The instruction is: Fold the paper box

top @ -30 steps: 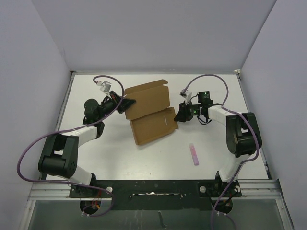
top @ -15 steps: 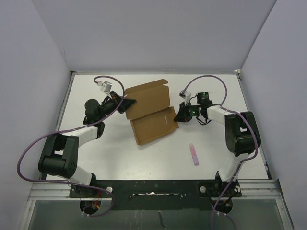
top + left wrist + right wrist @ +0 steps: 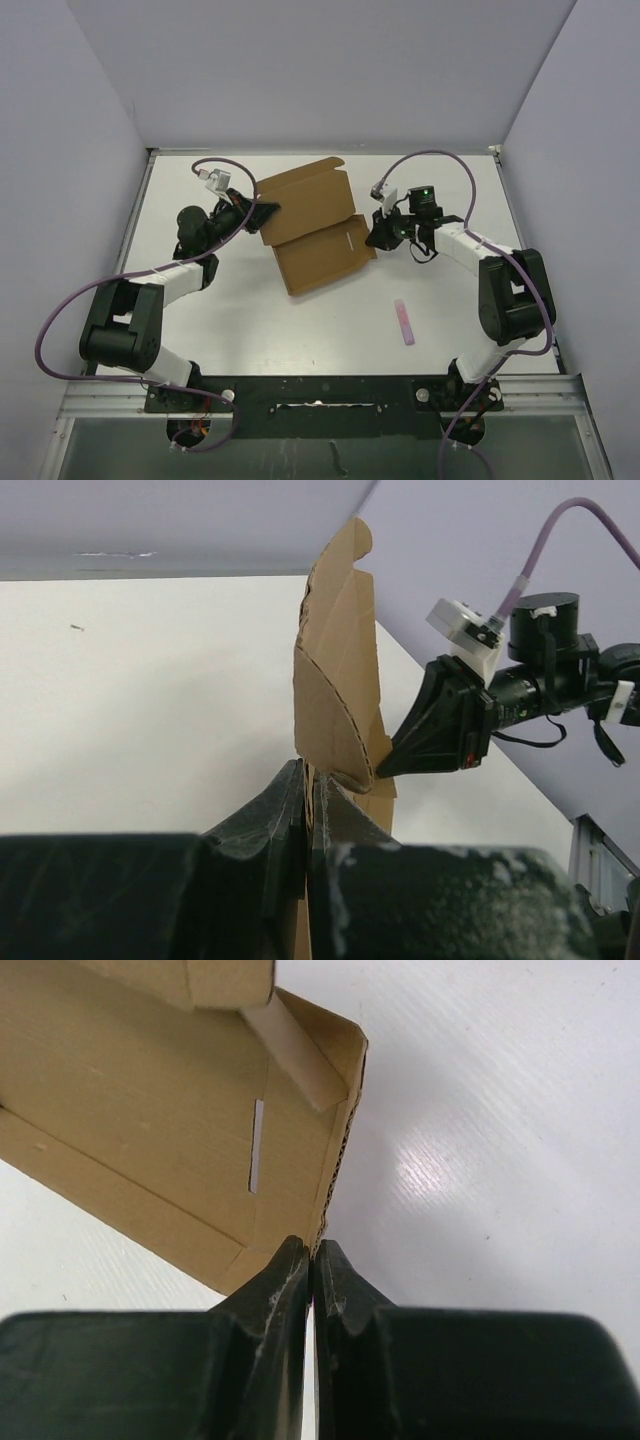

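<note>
My left end effector (image 3: 308, 780) pinches the upper-left flap of the paper box (image 3: 318, 262); my right end effector (image 3: 313, 1252) pinches its right wall. It looks like light, stiff card that crushes easily, so I'd hold near the creases.

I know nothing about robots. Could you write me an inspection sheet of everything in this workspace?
Surface: glossy white table, no spills seen.
Job's things: brown cardboard paper box, open, its lid panel not closed over the tray.
Clutter: small pink stick lying on the table near the right arm, apart from the box.
Grippers: left gripper shut on the lid panel's left edge; right gripper shut on the tray's right side wall.
Cables: purple cables loop from each arm, clear of the box.
Surroundings: plain pale walls on three sides; nothing else seen.
</note>
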